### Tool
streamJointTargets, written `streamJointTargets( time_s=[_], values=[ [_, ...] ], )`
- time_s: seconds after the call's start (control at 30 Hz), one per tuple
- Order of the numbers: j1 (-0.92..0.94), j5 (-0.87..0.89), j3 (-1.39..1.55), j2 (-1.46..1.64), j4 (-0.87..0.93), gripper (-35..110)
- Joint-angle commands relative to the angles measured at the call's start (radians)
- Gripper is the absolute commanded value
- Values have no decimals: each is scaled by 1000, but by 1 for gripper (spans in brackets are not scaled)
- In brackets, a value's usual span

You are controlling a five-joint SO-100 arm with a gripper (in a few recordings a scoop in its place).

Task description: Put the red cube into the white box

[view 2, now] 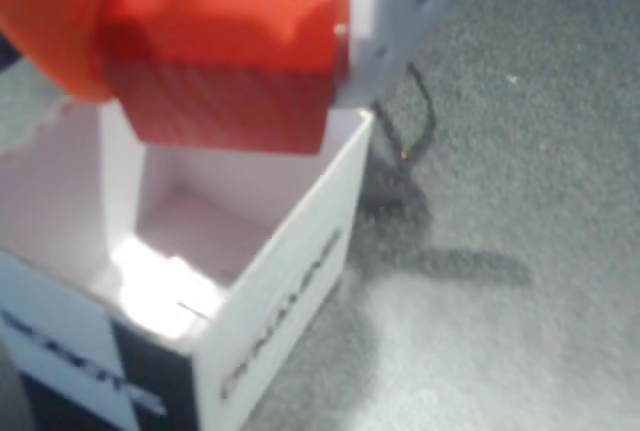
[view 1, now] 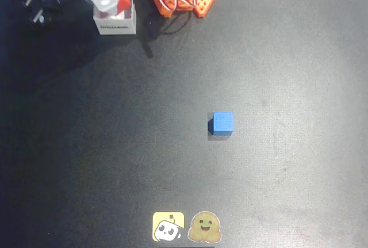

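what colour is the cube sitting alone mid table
Blue: the blue cube sits apart on the dark mat, clearest in the overhead view.

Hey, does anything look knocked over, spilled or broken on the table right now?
Nothing stands out. The white box sits upright and open, the gripper holds the red cube just above its opening, and the blue cube rests flat on the mat, apart from everything else.

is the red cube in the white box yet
Not yet: in the wrist view the red cube is held in the gripper above the white box, whose floor is bare.
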Motion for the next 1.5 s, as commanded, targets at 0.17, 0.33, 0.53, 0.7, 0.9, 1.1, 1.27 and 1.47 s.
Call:
streamJointTargets(
  time_s=[0.17, 0.33, 0.53, 0.7, 0.9, 1.1, 1.27, 1.47],
  values=[
    [9, -34, 5, 29, 20, 13],
    [17, -41, 18, 29, 3, 16],
    [72, -109, 31, 26, -25, 19],
    [110, -152, 34, 26, -37, 19],
    [107, -158, 21, 29, -35, 6],
    [-18, -288, -74, 31, -104, 0],
    [-348, -291, -81, 51, -307, 0],
    [-749, -282, -156, -98, -549, 0]
  ],
)
